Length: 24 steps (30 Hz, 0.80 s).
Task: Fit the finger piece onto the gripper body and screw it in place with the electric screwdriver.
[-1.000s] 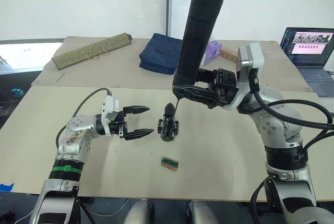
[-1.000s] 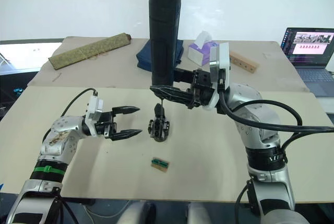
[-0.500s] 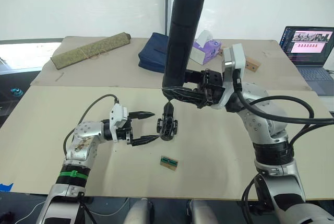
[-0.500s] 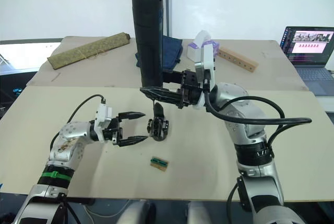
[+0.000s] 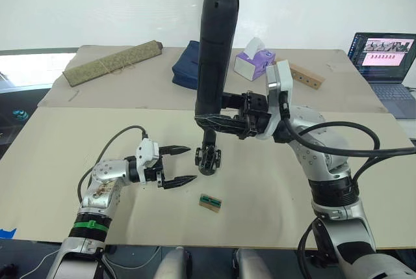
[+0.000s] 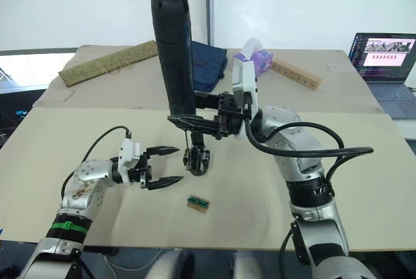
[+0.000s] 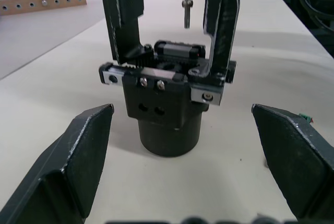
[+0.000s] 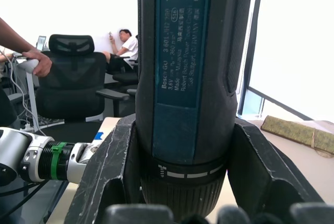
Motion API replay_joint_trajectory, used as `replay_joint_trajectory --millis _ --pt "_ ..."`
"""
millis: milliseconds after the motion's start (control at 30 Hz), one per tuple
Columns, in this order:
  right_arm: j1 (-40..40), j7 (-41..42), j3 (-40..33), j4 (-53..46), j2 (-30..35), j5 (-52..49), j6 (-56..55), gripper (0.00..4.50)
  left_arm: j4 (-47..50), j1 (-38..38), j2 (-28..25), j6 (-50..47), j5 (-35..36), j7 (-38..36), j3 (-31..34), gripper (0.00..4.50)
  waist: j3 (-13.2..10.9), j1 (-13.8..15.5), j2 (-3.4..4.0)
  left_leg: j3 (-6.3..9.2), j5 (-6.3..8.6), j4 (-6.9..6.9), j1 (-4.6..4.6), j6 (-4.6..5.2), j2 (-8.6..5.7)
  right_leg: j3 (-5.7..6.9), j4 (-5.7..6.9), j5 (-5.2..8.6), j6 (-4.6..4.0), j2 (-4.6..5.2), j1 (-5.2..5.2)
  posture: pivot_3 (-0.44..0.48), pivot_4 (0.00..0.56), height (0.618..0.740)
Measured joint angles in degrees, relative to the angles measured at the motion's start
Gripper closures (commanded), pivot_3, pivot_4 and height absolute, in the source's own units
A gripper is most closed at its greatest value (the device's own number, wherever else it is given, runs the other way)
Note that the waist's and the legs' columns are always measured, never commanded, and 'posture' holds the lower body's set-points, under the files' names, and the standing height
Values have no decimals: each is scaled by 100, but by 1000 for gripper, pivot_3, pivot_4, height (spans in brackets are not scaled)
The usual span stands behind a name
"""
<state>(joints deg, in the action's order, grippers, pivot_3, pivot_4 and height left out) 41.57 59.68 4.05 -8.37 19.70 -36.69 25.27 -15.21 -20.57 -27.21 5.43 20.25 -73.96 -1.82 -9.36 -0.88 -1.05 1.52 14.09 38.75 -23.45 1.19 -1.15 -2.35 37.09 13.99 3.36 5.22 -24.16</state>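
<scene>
While the right hand (image 5: 218, 121) grips the electric screwdriver (image 5: 212, 54) upright, its thin bit hangs just above the gripper body (image 5: 208, 157), near mid-desk (image 5: 273, 194). Gripper body stands upright on its round base; finger piece (image 6: 197, 140) rises from its top. Left hand (image 5: 182, 165), fingers spread open, sits just left of the body, not touching. Small green-topped block (image 5: 210, 203) lies nearer, on the desk.
</scene>
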Motion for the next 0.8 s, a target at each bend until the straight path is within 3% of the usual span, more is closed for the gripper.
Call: replay_joint_trajectory --millis 800 --pt "-148 29 151 86 -46 274 -6 2598 54 27 124 -47 -208 357 -217 0 0 -1 0 0 0 2 1 -1 0 0 2 0 0 -2 0 0 150 740"
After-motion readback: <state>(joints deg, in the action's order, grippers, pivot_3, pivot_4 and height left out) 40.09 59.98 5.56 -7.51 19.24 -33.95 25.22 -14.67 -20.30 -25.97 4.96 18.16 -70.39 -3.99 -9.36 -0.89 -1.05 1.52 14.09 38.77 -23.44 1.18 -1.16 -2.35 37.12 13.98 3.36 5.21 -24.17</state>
